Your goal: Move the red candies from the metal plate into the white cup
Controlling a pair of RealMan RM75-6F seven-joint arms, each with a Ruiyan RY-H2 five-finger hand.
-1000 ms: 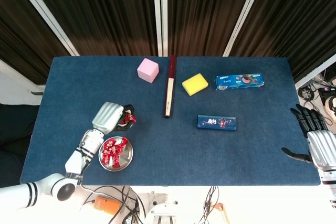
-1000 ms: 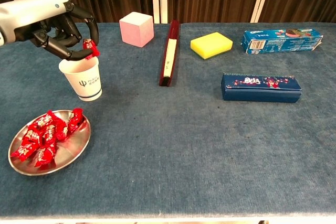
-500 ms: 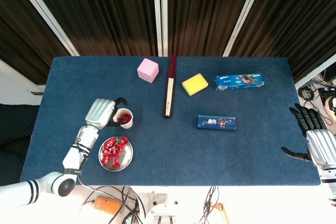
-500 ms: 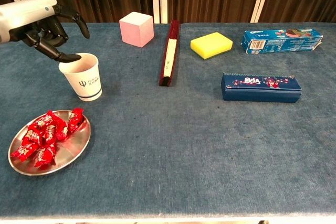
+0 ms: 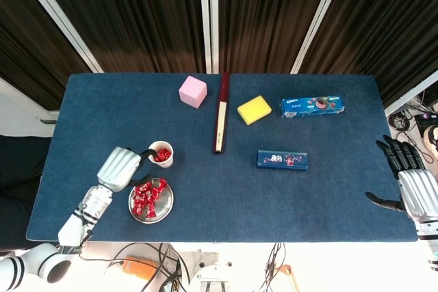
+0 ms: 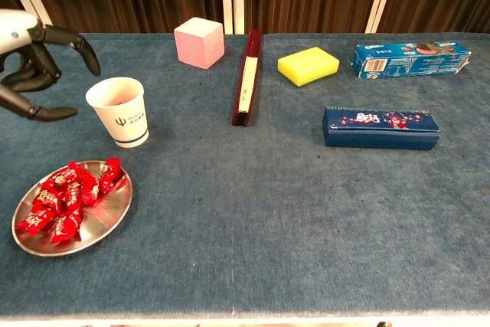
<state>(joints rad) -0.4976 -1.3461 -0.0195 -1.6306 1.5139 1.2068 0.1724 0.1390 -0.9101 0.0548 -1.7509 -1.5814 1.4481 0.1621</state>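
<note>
Several red candies (image 6: 65,198) (image 5: 146,195) lie heaped on the metal plate (image 6: 99,231) (image 5: 165,208) near the table's front left. Just behind it stands the white cup (image 6: 120,112) (image 5: 161,153), with red candies visible inside from the head view. My left hand (image 6: 34,67) (image 5: 120,167) hovers open to the left of the cup, fingers spread, holding nothing. At the table's far right edge my right hand (image 5: 409,180) is open and idle; the chest view does not show it.
A pink cube (image 6: 199,42), a long dark red box (image 6: 246,74), a yellow sponge (image 6: 308,65), a blue cookie box (image 6: 409,57) and a dark blue box (image 6: 380,128) lie across the back and right of the blue table (image 6: 253,235).
My left hand let a red candy drop into the cup, then drew back to the left and toward the front, fingers opening. The right hand has not moved.
</note>
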